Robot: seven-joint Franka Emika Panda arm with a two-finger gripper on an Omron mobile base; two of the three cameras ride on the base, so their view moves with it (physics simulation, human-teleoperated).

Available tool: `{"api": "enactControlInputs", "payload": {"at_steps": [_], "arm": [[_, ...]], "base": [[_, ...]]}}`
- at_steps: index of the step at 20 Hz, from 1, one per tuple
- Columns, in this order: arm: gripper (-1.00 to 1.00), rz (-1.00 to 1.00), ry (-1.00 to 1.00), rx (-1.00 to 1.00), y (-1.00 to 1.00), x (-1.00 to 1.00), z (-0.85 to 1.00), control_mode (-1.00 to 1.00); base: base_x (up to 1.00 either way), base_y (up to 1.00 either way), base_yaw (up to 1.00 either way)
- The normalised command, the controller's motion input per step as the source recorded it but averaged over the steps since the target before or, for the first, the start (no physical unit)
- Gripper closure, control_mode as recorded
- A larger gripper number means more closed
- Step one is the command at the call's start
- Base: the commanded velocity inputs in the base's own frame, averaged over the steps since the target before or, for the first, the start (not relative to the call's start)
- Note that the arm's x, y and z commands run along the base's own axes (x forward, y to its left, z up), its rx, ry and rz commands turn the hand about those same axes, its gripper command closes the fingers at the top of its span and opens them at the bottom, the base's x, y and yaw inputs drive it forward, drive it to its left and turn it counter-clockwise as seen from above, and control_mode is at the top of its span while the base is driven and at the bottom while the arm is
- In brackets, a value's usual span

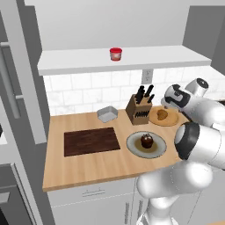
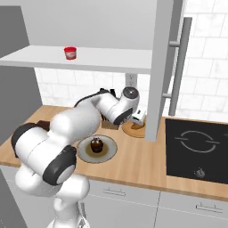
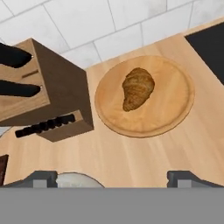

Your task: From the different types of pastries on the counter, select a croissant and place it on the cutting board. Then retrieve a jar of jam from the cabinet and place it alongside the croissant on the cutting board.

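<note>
The golden-brown croissant (image 3: pixel 138 87) lies on a round light-tan disc (image 3: pixel 175 109) on the counter (image 3: pixel 131 162), also seen as the croissant (image 1: pixel 162 114). My gripper (image 3: pixel 113 178) hovers above it, open, its fingertips wide apart with nothing between them; from the left base it is the gripper (image 1: pixel 167 103). The dark cupcake (image 1: pixel 146 141) stands on a grey plate (image 1: pixel 132 145). Left of that lies the dark brown cutting board (image 1: pixel 91 141), bare. The red jar of jam (image 1: pixel 115 54) stands on the white cabinet ledge (image 1: pixel 79 61), also the jar (image 2: pixel 70 53).
A wooden knife block (image 1: pixel 139 110) stands right beside the disc, close to my hand. A small grey tray (image 1: pixel 107 114) sits behind the board. A black cooktop (image 2: pixel 196 147) lies to the right, and a tall grey unit (image 2: pixel 162 67) hangs above the disc's right side.
</note>
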Motion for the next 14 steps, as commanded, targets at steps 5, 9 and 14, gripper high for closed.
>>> {"api": "enactControlInputs", "payload": {"at_steps": [5, 9, 14], "arm": [[-1.00, 0.03, 0.00, 0.00, -0.21, 0.44, -0.38, -1.00], [-1.00, 0.02, 0.00, 0.00, -0.15, 0.50, -0.35, -1.00], [-1.00, 0.02, 0.00, 0.00, -0.14, 0.48, -0.28, -1.00]], "base": [[0.00, 0.00, 0.00], [0.00, 0.00, 0.00], [0.00, 0.00, 0.00]]}}
